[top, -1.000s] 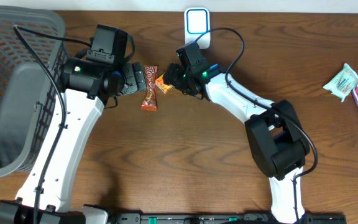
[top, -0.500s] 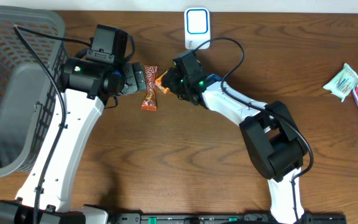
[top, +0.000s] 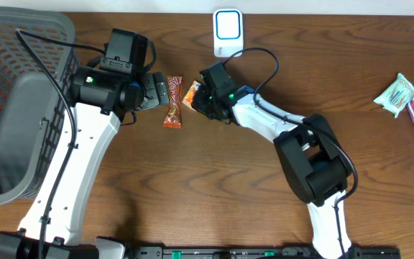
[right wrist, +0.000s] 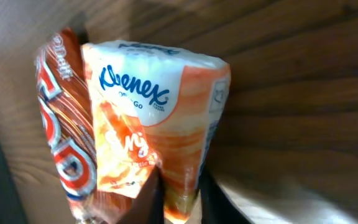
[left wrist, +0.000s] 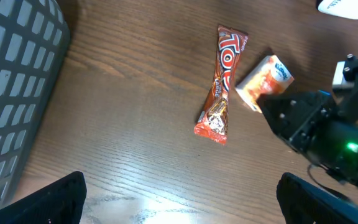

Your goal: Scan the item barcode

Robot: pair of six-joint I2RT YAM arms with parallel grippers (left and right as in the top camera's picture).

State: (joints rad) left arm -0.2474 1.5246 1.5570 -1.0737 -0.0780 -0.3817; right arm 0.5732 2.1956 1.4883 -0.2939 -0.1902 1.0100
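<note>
your right gripper (right wrist: 178, 200) pinches one edge of the orange-and-white plastic tissue pack (right wrist: 157, 118), just beside the red-brown wrapped candy bar (top: 173, 102). your left gripper (left wrist: 182, 202) hangs spread wide, empty. that thin edge grip (soft film) could slip or let the pack swing on the way to the white scanner (top: 228, 32).

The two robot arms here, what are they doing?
The right gripper is pinching a small Kleenex tissue pack beside a candy bar that lies on the table. The left gripper hangs open near the bar, holding nothing. The white scanner sits at the table's far edge, and the pack is not yet in front of it.
</note>
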